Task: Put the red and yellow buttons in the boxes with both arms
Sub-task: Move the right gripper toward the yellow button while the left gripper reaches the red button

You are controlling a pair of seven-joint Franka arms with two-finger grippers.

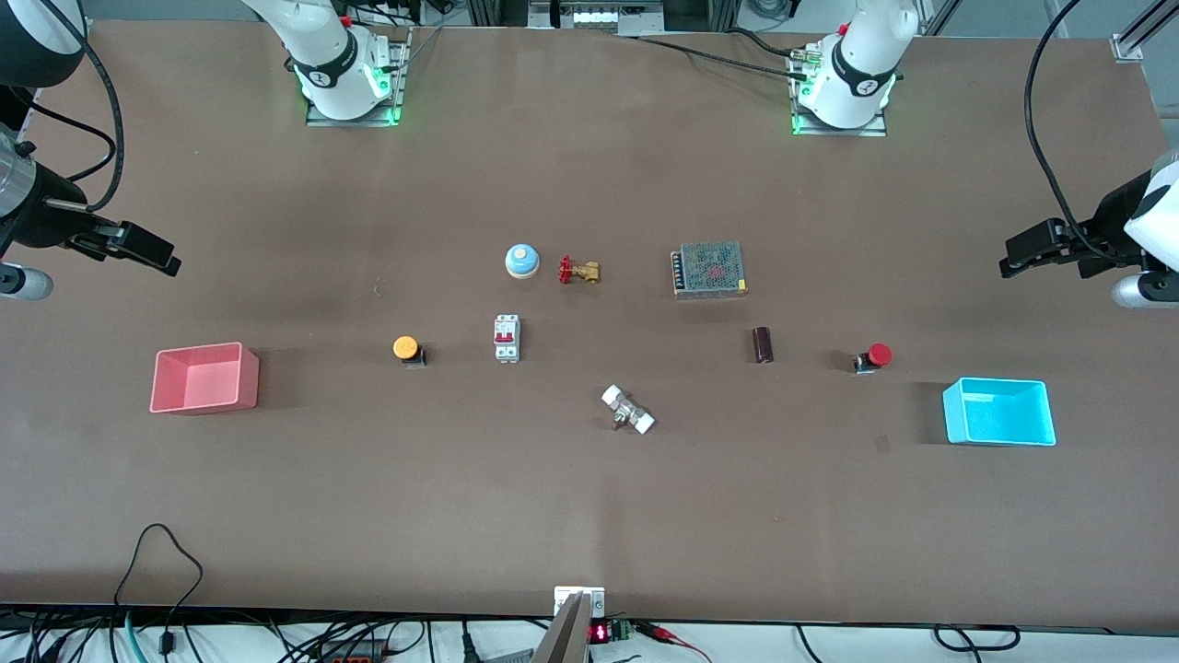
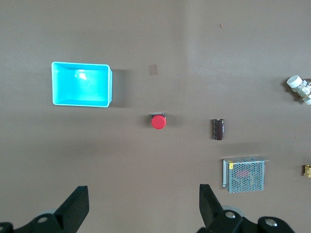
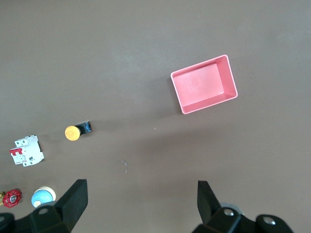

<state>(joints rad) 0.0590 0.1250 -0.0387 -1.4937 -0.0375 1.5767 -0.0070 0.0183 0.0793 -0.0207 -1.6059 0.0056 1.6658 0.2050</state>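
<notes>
A broad table [image 1: 571, 516] with a matte brown top fills nearly the whole front view, its surface plain and evenly lit, with soft shadows falling beside whatever stands on it. Two metal mounting plates [image 1: 355, 115] sit along its upper edge, each lit by a green glow. Past that edge, grey aluminium framing [image 1: 599, 14] and dark cables show. Along the lower edge runs a pale floor strip strewn with black cables [image 1: 157, 562], one looping up onto the table. At the middle of that edge stands a small bracket [image 1: 578, 603], and beside it a little display [image 1: 600, 633] with red digits.
</notes>
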